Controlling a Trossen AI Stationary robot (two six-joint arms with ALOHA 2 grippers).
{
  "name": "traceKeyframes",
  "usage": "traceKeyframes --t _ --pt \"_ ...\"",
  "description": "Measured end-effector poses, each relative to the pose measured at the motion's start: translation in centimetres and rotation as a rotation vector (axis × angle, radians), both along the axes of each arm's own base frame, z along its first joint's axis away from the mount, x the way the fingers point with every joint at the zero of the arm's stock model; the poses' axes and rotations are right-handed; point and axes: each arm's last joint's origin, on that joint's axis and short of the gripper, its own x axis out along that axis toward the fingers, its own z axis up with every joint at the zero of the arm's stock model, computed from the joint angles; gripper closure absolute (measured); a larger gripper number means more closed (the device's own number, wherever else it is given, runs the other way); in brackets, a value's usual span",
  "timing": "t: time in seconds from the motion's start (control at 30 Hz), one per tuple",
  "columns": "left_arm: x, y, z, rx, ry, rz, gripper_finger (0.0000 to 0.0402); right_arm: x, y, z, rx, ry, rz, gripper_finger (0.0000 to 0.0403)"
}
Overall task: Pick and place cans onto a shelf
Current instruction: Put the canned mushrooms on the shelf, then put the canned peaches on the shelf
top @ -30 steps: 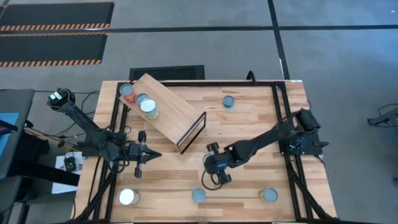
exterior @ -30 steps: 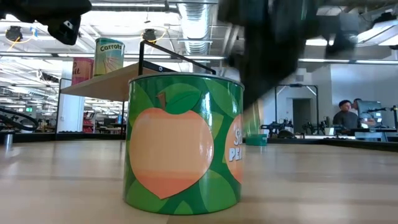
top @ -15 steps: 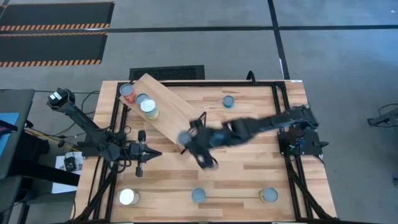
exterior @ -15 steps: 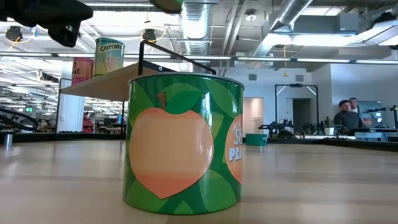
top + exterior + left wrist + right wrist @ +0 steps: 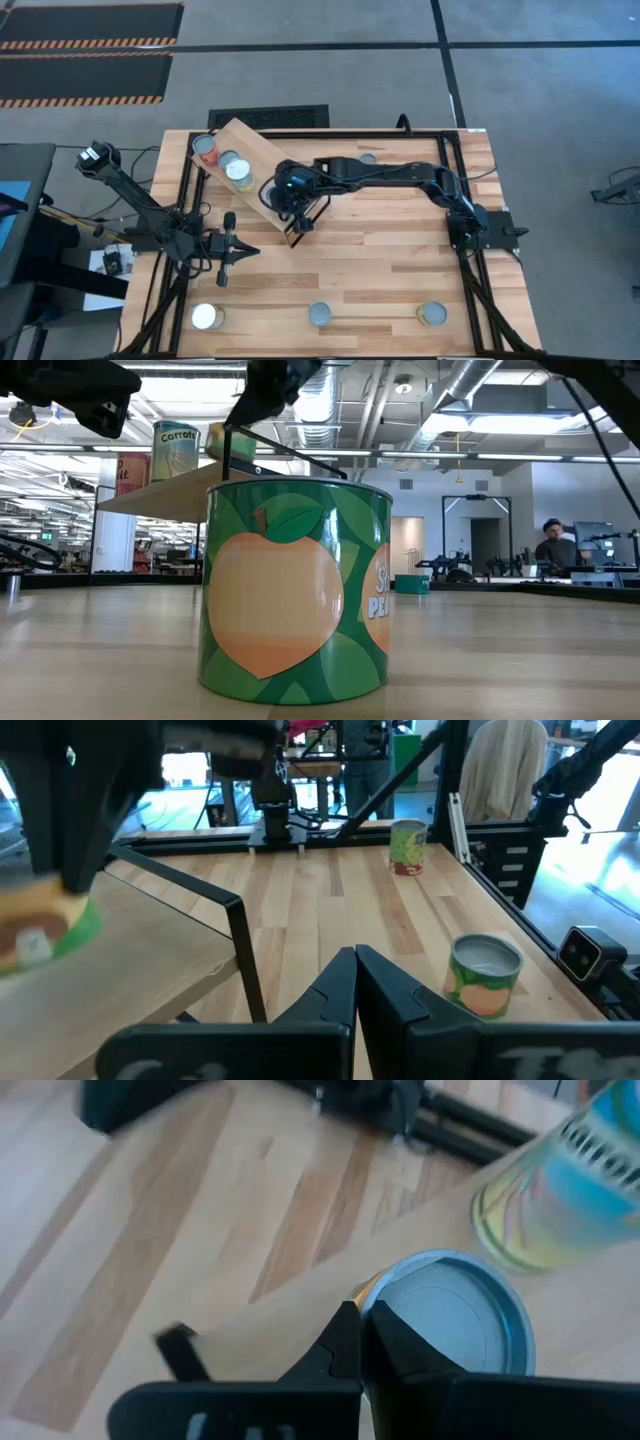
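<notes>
The shelf (image 5: 265,165) stands slanted at the table's far left and bears three cans (image 5: 230,162) near its far end. My right gripper (image 5: 290,192) reaches over the shelf's near end, shut on a can with a silvery-blue lid (image 5: 450,1315). That can has a green and orange side in the left wrist view (image 5: 45,925). It shows blurred over the shelf board in the low view (image 5: 222,445). My left gripper (image 5: 238,247) waits shut and empty near the table's left edge. My right gripper comes at the can from above, fingers pointing down. The fingertips (image 5: 345,1330) stand close together at the lid's rim (image 5: 378,1302), and they hide the place of contact. The can is upright below them; whether its bottom rests on the shelf board, I cannot tell.
Three cans stand along the table's near edge (image 5: 207,317) (image 5: 320,313) (image 5: 432,313); the middle one, green with a peach, fills the low view (image 5: 295,590). One more can (image 5: 368,157) is at the far side, under my right arm. The shelf's dark end panel (image 5: 310,212) faces the table's middle.
My right gripper has risen from the table's near middle and swung toward the far left, carrying the can lifted clear of the table to above the shelf's near end. It has left the right part of the low view and now shows at the top, above the shelf.
</notes>
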Motion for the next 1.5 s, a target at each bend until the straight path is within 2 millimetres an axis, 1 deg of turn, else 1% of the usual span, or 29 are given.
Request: traceKeyframes --t 0.07,0.2,0.4,0.57,0.63,0.7,0.77,0.87,1.03,1.17,1.43,1.5 --pt "0.0 0.0 0.0 -0.003 0.001 0.0 0.0401 0.7 -0.4 -0.5 -0.006 -0.018 0.001 0.0391" --pt "0.0 0.0 0.0 -0.001 0.004 0.0 0.0401 1.4 -0.8 -1.2 -0.01 -0.031 -0.004 0.0391" --pt "0.0 0.0 0.0 -0.001 0.004 -0.001 0.0401 1.7 -1.0 -0.7 -0.012 -0.084 -0.01 0.0391" --pt "0.0 0.0 0.0 -0.001 0.003 -0.001 0.0401 1.9 -1.7 -0.7 -0.01 -0.105 -0.02 0.0391" --pt "0.0 0.0 0.0 -0.001 0.003 -0.001 0.0401 2.5 -2.0 -1.7 -0.004 -0.102 -0.02 0.0391" --pt "0.0 0.0 0.0 0.0 0.003 -0.001 0.0401 2.6 -2.1 -2.7 -0.003 -0.056 -0.024 0.0389" --pt "0.0 0.0 0.0 0.001 0.005 -0.002 0.0401 3.2 -2.2 -3.0 -0.004 -0.094 -0.023 0.0385" --pt "0.0 0.0 -0.1 0.002 0.005 -0.002 0.0401 3.2 -2.2 -3.3 -0.004 -0.079 -0.024 0.0376" --pt "0.0 0.0 -0.1 0.008 0.007 -0.002 0.0401 3.2 -2.2 -3.3 0.015 -0.081 -0.04 0.0357" --pt "0.0 0.0 -0.1 0.008 0.007 -0.002 0.0401 3.2 -2.2 -3.3 0.016 -0.082 -0.041 0.0334" --pt "0.0 0.0 -0.1 0.015 0.007 -0.003 0.0401 3.4 -2.0 -3.2 0.017 -0.103 -0.039 0.026" --pt "0.0 0.0 -0.1 0.016 0.007 -0.003 0.0401 3.2 -1.8 -2.7 0.011 -0.109 -0.03 0.0244"
